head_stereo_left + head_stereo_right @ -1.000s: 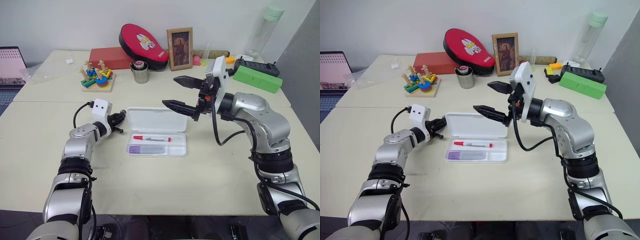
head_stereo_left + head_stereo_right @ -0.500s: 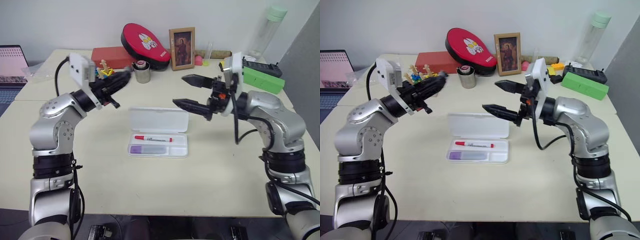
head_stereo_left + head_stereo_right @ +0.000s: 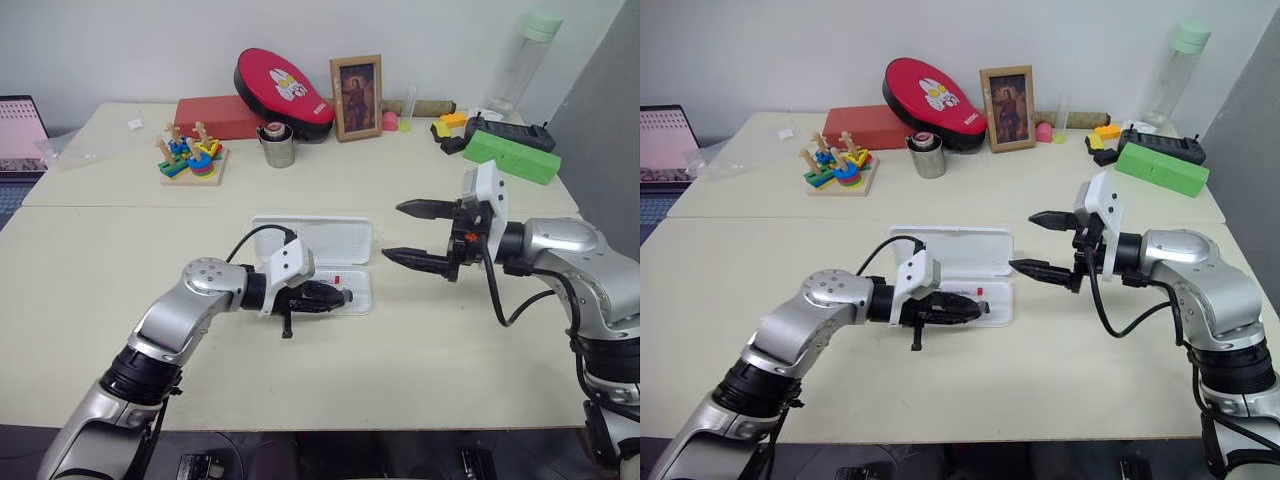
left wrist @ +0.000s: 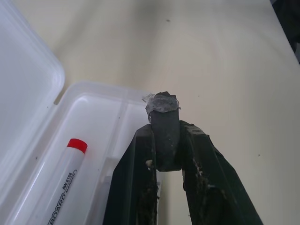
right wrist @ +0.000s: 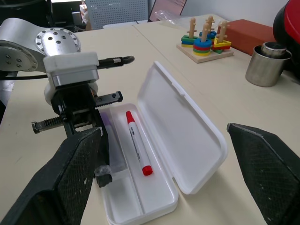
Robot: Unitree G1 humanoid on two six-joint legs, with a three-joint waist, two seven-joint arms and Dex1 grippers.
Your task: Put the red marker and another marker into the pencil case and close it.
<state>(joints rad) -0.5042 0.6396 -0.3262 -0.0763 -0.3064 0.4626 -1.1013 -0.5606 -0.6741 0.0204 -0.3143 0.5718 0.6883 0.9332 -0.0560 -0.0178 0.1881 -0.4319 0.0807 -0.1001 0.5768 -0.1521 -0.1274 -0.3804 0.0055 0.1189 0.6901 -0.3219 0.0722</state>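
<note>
Swung down from above the table, the left gripper (image 3: 340, 296) is now held with jaws together over the open flat white plastic pencil case (image 3: 330, 238), hiding the lilac highlighter. Inside it the red-capped white marker (image 5: 137, 142) is seen lying. Beside the case, the right gripper (image 3: 412, 232) is kept with jaws apart, and letting go of the small dark thing in the left jaws into the case is judged next.

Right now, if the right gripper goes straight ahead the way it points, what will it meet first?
Probably the open pencil case: the right gripper, fingers spread wide, points level across the table toward the case and the left gripper over its tray. It hangs above the tabletop, so it may pass over the lid; depth is unclear.
</note>
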